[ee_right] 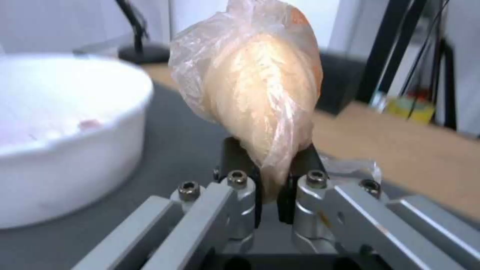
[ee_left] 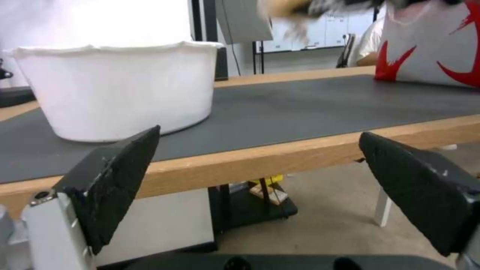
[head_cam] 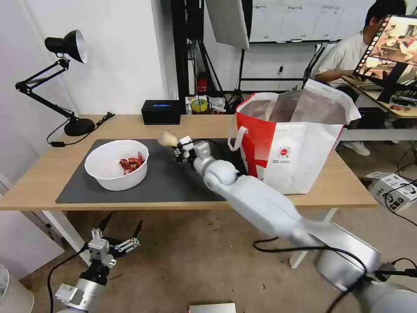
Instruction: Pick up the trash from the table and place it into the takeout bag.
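Observation:
My right gripper [head_cam: 177, 148] is shut on the plastic-wrapped yellowish bun [head_cam: 167, 139], held above the dark mat [head_cam: 165, 187] between the bowl and the takeout bag. Up close, the bun [ee_right: 260, 97] is pinched at its lower end between the black pads [ee_right: 235, 157]. The white round bowl [head_cam: 116, 164] with red shells sits on the mat's left part; its side wall [ee_left: 120, 90] faces the left wrist camera. The white and red takeout bag [head_cam: 295, 143] stands open on the table's right half. My left gripper [head_cam: 120, 226] hangs open below the table's front edge [ee_left: 260, 157].
A black tissue box [head_cam: 161, 112] sits at the table's [head_cam: 43, 174] far edge, and a tape roll is behind the table. A black desk lamp [head_cam: 65, 48] stands at the far left corner. A white box [head_cam: 393, 189] lies on the floor at right.

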Tool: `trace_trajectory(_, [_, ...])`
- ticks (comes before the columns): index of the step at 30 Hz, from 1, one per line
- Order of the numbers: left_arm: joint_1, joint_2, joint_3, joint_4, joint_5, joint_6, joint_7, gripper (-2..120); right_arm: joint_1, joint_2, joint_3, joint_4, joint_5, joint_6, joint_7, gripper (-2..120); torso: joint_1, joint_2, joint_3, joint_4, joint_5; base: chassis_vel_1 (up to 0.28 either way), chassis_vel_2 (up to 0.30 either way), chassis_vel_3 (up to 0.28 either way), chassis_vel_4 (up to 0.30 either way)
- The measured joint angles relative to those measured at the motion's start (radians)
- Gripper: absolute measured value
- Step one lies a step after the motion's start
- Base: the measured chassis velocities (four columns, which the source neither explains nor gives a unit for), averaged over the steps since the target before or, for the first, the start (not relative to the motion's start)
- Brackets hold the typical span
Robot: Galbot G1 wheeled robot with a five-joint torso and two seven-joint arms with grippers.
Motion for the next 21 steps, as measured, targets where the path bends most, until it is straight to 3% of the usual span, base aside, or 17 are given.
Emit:
trace_trajectory(10, [-0.001,-0.005,0.014,-0.001,0.016,0.0,-0.001,100,-0.16,-0.205,0.178,0.33,-0.019,0.054,0.039,5,0.0,0.0,0.0,0.0,-0.0001,0.0,0.0,0.0,0.0])
trace_trajectory(21, [0.006,-0.011,0.02,-0.007,0.029,0.001,-0.002,100,-0.278,-0.257,0.371,0.461,-0.072,0.168,0.121,5,0.0,0.0,0.0,0.0003,-0.0001,0.0,0.0,0.0,0.0])
